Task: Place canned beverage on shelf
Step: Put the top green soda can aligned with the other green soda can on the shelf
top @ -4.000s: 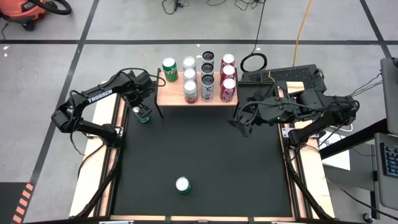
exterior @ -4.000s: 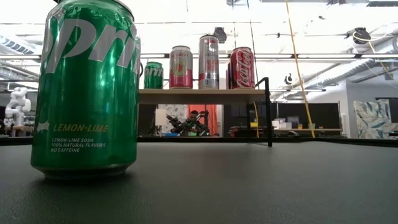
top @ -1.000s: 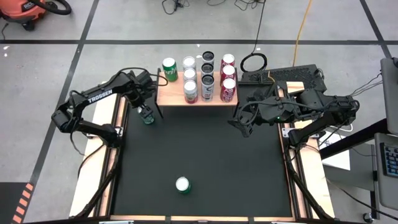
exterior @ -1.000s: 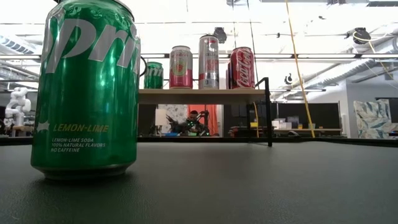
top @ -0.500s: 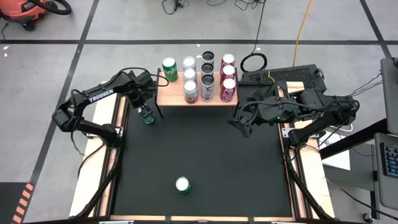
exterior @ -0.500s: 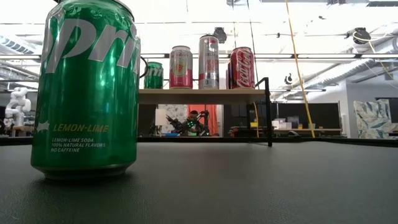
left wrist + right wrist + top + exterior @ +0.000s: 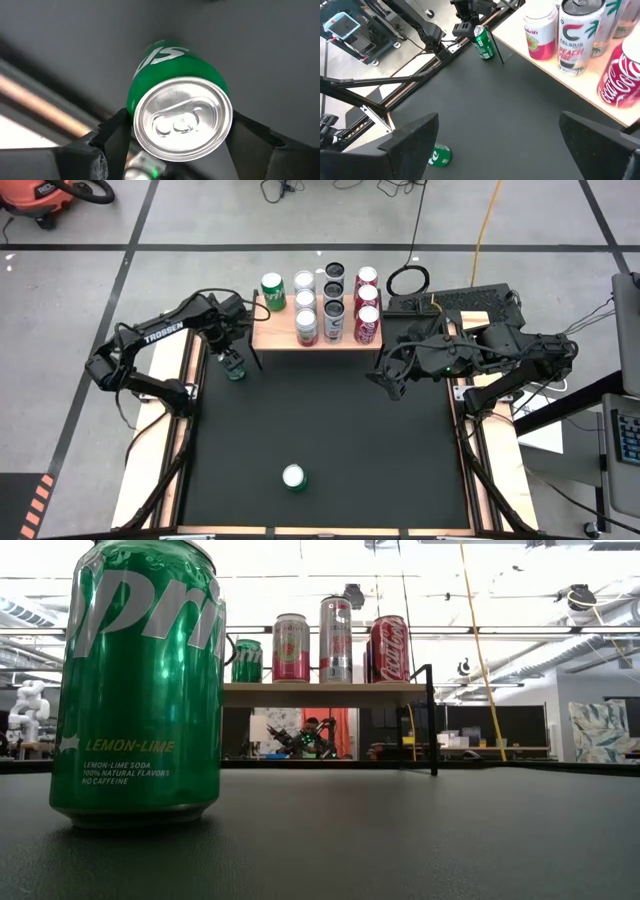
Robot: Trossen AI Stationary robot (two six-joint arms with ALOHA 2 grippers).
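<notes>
1. Left gripper [image 7: 177, 145] first: its fingers [image 7: 107, 137] stand apart on either side of a green can [image 7: 177, 115], one on each flank, lid facing the wrist camera. I cannot tell whether the pads touch the can's wall.
2. In the overhead view that can [image 7: 233, 366] stands on the black surface [image 7: 330, 430] at upper left, just beside the shelf [image 7: 275, 332] and below its left end.
3. To do this well, I'd say: squeeze square on the can's middle, lift straight, clear the shelf's black leg, then aim for the bare plank beside the cans [image 7: 330, 305] already there.
4. Right gripper [image 7: 497, 145] waits at the surface's right side, fingers spread wide and empty.
5. Another green can [image 7: 293, 476] sits at lower centre, well apart.
</notes>
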